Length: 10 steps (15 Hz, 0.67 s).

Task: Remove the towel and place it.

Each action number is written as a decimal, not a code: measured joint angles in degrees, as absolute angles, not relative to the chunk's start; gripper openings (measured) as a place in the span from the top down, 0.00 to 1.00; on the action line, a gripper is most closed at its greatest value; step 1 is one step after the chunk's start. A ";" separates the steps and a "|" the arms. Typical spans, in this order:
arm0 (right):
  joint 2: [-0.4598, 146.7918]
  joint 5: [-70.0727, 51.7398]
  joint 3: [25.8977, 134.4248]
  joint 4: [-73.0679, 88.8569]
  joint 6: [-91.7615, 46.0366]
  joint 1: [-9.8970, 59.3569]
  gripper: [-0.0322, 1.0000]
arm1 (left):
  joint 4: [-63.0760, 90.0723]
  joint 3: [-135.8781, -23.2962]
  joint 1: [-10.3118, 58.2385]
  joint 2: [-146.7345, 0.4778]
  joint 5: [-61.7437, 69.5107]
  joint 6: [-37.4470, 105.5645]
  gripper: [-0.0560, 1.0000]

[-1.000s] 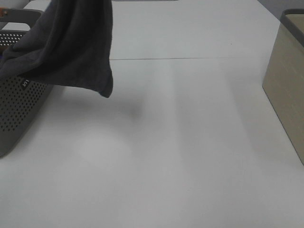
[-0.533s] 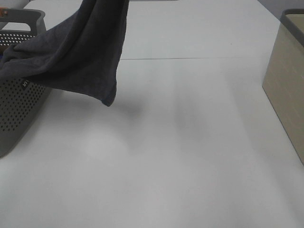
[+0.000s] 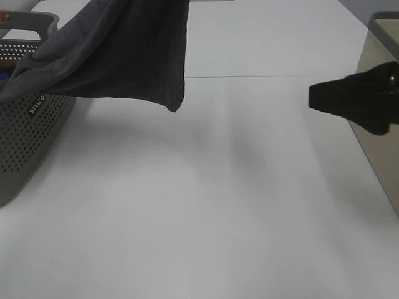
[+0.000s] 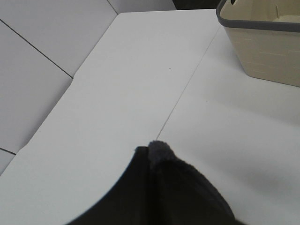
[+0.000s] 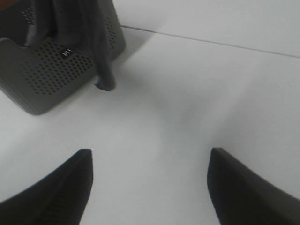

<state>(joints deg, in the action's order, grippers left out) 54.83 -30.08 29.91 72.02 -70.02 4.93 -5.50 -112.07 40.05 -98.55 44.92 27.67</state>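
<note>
The dark charcoal towel (image 3: 124,56) hangs from above the top edge of the exterior view. One end still drapes over the rim of the grey perforated basket (image 3: 25,137), and its free corner dangles above the table. My left gripper (image 4: 154,164) is shut on the towel, and a grey tuft (image 4: 158,151) sticks out at its tip. It is out of the exterior view. My right gripper (image 3: 324,96) is open and empty above the table at the right. Its wrist view (image 5: 150,187) shows the fingers (image 5: 56,183) wide apart, facing the towel (image 5: 96,42) and the basket (image 5: 51,70).
A beige bin with a grey rim (image 3: 380,131) stands at the table's right edge, partly behind my right gripper; it also shows in the left wrist view (image 4: 262,51). A seam (image 3: 249,76) runs across the white table.
The towel has risen and swung to the right, its hanging corner now higher and further right. My right gripper has come into the exterior view from the right.
</note>
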 joint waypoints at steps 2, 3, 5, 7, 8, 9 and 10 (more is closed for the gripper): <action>59.82 -25.44 30.71 86.00 -82.51 13.29 0.31 | -5.50 -112.07 40.05 -98.55 44.86 27.67 0.95; 62.05 -20.45 31.97 91.44 -85.94 18.39 0.31 | -5.44 -112.07 40.05 -98.55 44.86 27.67 0.95; 67.21 -8.77 36.10 96.09 -88.75 26.01 0.31 | -5.44 -112.07 40.05 -98.55 44.86 27.67 0.95; 71.22 -4.30 39.48 97.23 -88.81 30.31 0.31 | -5.39 -112.07 40.05 -98.55 44.86 27.67 0.95; 76.55 -3.55 43.60 98.09 -88.64 33.86 0.31 | -5.10 -112.07 40.05 -98.55 44.86 27.67 0.95; 78.90 -3.84 45.61 98.20 -88.64 35.75 0.31 | -4.98 -112.07 40.05 -98.55 44.86 27.67 0.95; 80.79 -3.84 47.44 98.20 -88.64 37.47 0.31 | -4.87 -112.07 40.05 -98.55 44.86 27.67 0.95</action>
